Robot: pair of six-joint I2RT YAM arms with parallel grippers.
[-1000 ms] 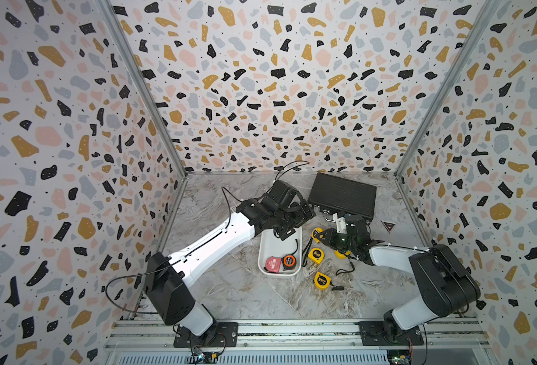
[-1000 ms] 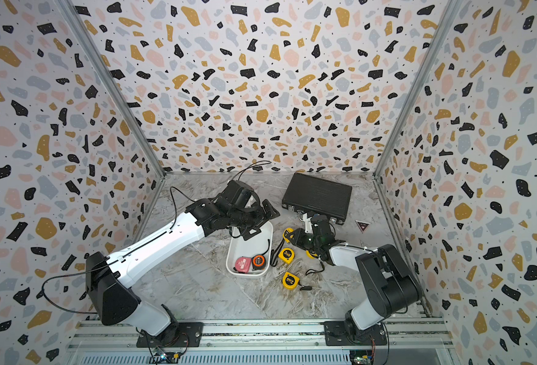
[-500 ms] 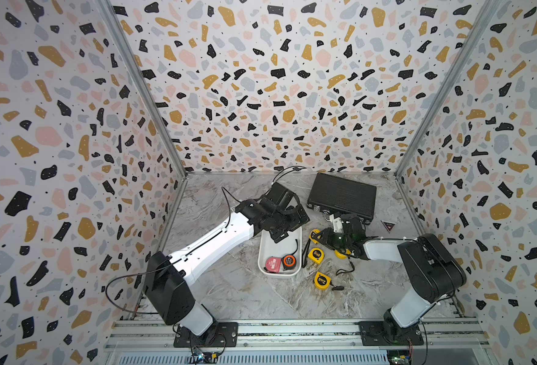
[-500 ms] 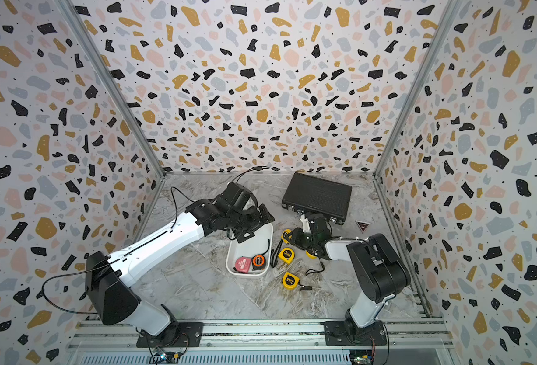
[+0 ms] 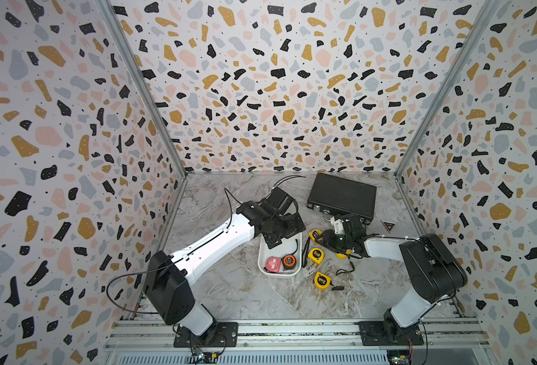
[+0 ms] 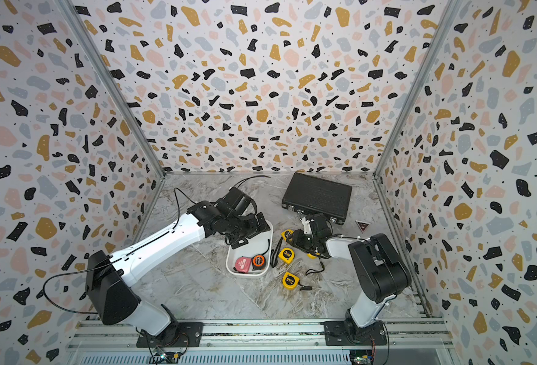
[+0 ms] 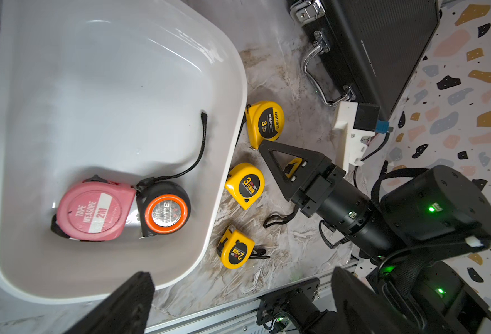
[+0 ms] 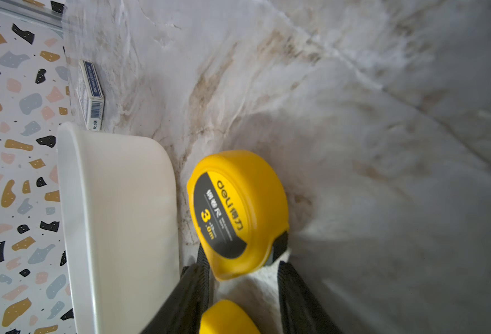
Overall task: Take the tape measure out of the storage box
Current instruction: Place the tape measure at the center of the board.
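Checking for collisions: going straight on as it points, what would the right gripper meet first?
Likely the yellow tape measure labelled deli, on the table just ahead of the right gripper.

Marble-patterned tabletop (image 5: 229,290), things gathered around its middle.
A white storage box (image 5: 279,274) sits near centre, with yellow tape measures (image 5: 316,254) just beside it toward 3 o'clock. A black ribbed case (image 5: 341,196) lies at 1 o'clock and a small triangle (image 5: 388,226) at 2 o'clock.

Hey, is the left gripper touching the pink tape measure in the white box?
Apart. In the left wrist view the open left gripper sits short of the pink tape measure, bare storage box floor between them.
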